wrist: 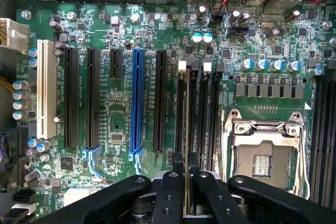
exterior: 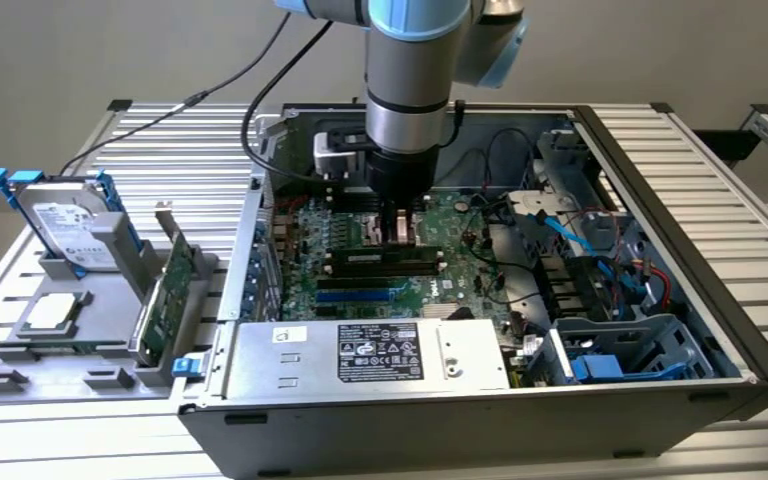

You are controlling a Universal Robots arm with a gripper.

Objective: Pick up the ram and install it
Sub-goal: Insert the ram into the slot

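Note:
In the wrist view the ram (wrist: 188, 119) appears edge-on as a thin stick, standing along a black memory slot (wrist: 181, 114) beside the white latches of the motherboard (wrist: 115, 145). My gripper (wrist: 187, 165) is shut on its near end, with one black finger (wrist: 172, 187) on each side. In the exterior view the gripper (exterior: 398, 228) hangs straight down inside the open computer case (exterior: 678, 260), low over the memory slots (exterior: 384, 262). Whether the ram is seated in the slot cannot be told.
An empty processor socket (wrist: 262, 150) lies beside the memory slots, and a blue slot (wrist: 137, 103) and white slot (wrist: 46, 87) lie further off. The power supply (exterior: 371, 350) fills the case front. A grey tray holds a hard drive (exterior: 71, 225), expansion card (exterior: 171, 290) and processor chip (exterior: 51, 312).

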